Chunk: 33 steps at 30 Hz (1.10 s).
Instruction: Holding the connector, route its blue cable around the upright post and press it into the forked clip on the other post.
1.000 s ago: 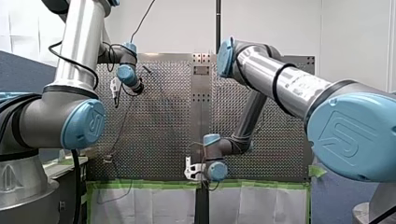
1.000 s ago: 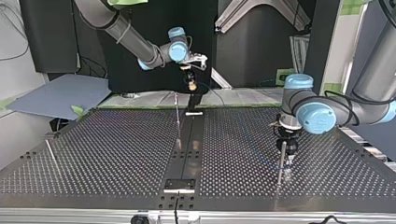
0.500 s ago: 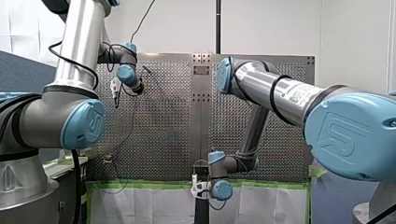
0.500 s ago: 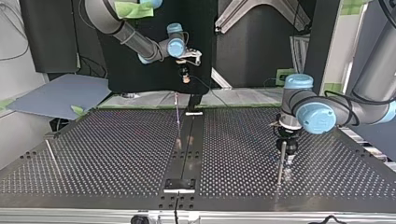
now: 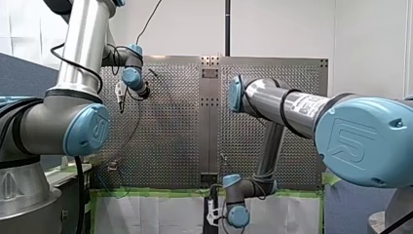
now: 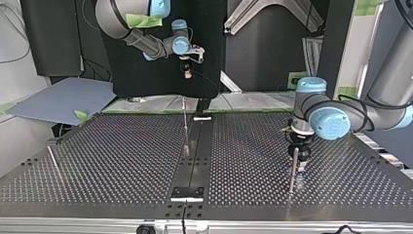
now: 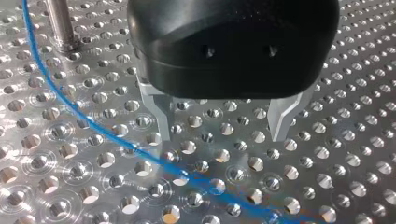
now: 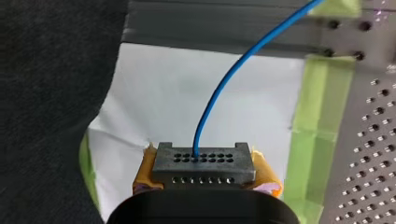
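- Beyond the far edge of the perforated table [image 6: 122, 156] in the top view, the right gripper [image 6: 186, 73] hangs in the air, lower than the table surface
- Right wrist view: the yellow pads [image 8: 264, 175] pinch the dark connector [image 8: 204, 163] from both sides, over a white sheet [image 8: 187, 93] edged with green tape [image 8: 310, 121]
- The blue cable [image 8: 224, 79] leaves a hole in the connector's face and arcs away toward the table
- Left wrist view: the left gripper [image 7: 222, 121] points down at the table, its metal fingers [image 7: 161, 119] spread apart above bare plate
- The cable curves low over the table just ahead of those fingers, passing beside an upright post [image 7: 58, 23] without touching it
- Top view: a thin post [image 6: 185, 124] stands near the table's middle; the forked clip cannot be made out
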Each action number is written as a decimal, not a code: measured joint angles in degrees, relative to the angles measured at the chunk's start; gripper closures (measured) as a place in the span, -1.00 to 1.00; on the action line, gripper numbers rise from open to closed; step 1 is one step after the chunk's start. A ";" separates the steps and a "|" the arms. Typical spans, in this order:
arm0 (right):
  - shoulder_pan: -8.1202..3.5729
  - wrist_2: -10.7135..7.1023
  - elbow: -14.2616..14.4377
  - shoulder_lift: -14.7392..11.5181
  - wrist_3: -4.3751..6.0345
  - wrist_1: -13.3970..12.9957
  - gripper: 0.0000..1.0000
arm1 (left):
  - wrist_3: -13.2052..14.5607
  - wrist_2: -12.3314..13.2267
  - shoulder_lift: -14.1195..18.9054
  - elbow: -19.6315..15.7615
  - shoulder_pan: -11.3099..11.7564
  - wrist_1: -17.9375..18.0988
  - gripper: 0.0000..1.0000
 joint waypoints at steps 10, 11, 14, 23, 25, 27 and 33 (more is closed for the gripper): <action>-0.06 0.36 0.46 -0.52 -0.99 0.03 1.00 | 0.01 -0.01 0.01 0.00 -0.10 -0.23 -1.00; -0.08 0.46 0.84 -0.98 -1.02 -0.23 1.00 | 0.01 -0.01 0.02 0.00 -0.12 -0.25 -1.00; -0.32 0.69 2.13 -2.36 -0.81 -1.35 1.00 | 0.01 -0.01 0.00 -0.01 -0.15 -0.30 -1.00; -1.98 2.59 6.48 -6.74 -0.16 -5.63 1.00 | -0.04 -0.01 0.01 -0.01 -0.25 -0.62 -1.00; -2.15 2.97 7.38 -7.64 -0.18 -6.53 1.00 | -0.03 -0.01 0.01 -0.01 -0.25 -0.74 -1.00; -2.29 3.38 8.35 -8.61 -0.19 -7.51 1.00 | -0.03 -0.01 0.03 -0.01 -0.26 -0.80 -1.00; -2.84 4.59 11.11 -11.36 -0.16 -10.25 1.00 | -0.09 -0.01 0.02 -0.01 -0.26 -0.92 -1.00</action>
